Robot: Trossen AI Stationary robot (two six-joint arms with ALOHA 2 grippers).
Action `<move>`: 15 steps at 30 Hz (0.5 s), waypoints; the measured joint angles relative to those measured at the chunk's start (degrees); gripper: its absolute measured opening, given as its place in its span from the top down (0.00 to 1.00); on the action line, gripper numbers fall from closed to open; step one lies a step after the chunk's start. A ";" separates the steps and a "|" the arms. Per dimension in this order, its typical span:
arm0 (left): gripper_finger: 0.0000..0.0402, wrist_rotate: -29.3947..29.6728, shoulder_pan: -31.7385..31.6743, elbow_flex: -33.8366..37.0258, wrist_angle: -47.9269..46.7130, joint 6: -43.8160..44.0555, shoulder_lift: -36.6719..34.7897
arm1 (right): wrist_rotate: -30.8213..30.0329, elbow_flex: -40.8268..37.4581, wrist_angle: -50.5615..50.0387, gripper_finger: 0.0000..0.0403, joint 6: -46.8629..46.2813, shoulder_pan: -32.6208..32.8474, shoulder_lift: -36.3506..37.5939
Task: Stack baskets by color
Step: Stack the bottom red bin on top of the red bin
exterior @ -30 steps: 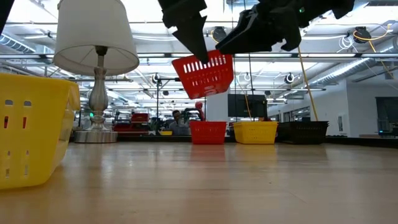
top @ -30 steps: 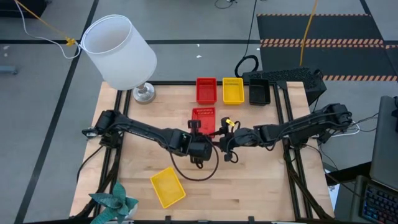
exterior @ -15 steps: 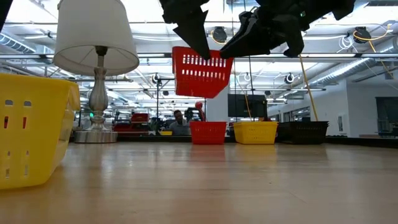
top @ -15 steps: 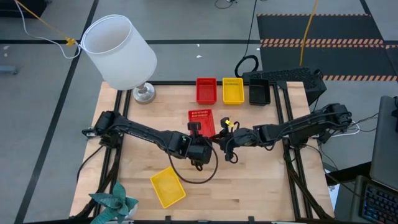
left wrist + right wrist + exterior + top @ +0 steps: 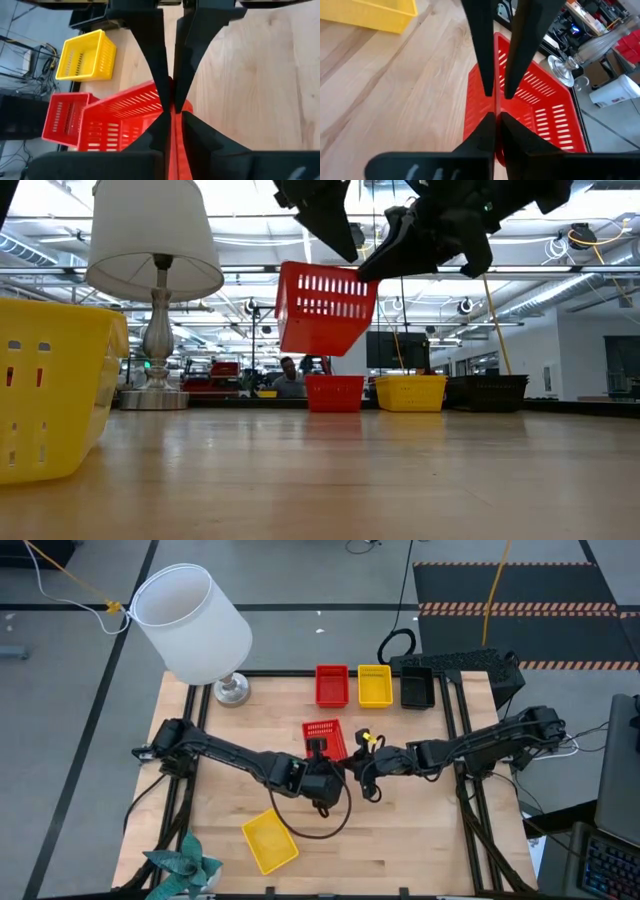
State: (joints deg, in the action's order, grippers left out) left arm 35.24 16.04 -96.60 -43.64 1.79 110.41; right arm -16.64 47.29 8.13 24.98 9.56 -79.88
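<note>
two pincers, left pincer (image 5: 169, 102) and right pincer (image 5: 495, 102), grip red basket (image 5: 325, 308) aloft.

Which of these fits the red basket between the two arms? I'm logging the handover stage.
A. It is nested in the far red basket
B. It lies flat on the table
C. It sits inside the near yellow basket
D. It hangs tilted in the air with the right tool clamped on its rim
D: the low view shows the red basket tilted, clear of the table, and the right wrist view shows the right tool shut on its rim.
</note>
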 joint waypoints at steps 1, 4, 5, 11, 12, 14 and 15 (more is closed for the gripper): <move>0.86 0.00 0.10 0.00 -0.09 0.40 0.00 | 0.00 0.00 -0.17 0.99 0.16 0.00 0.00; 0.79 -0.05 0.50 0.00 -2.50 2.88 -0.65 | -0.03 0.00 -0.20 0.99 0.23 0.00 0.00; 0.76 -0.02 0.65 0.00 -3.65 3.94 -0.98 | -0.02 0.00 -0.29 0.99 0.47 0.00 0.00; 0.59 2.22 1.59 -0.09 -10.92 11.00 -1.90 | -0.06 0.02 -0.34 0.99 1.65 0.00 1.14; 0.56 1.95 1.70 -0.09 -11.54 11.58 -1.90 | -0.02 -0.02 -1.18 0.99 1.65 0.02 1.51; 0.52 1.34 1.88 -0.07 -11.99 11.86 -1.90 | 0.09 -0.01 -0.46 0.99 1.69 0.00 1.72; 0.51 1.38 1.99 -0.07 -11.87 11.88 -1.90 | 0.10 0.03 -0.26 0.99 2.10 0.00 1.73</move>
State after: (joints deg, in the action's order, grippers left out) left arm 36.62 18.03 -96.66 -55.51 13.67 108.51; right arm -16.54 47.32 7.86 27.09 9.56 -78.15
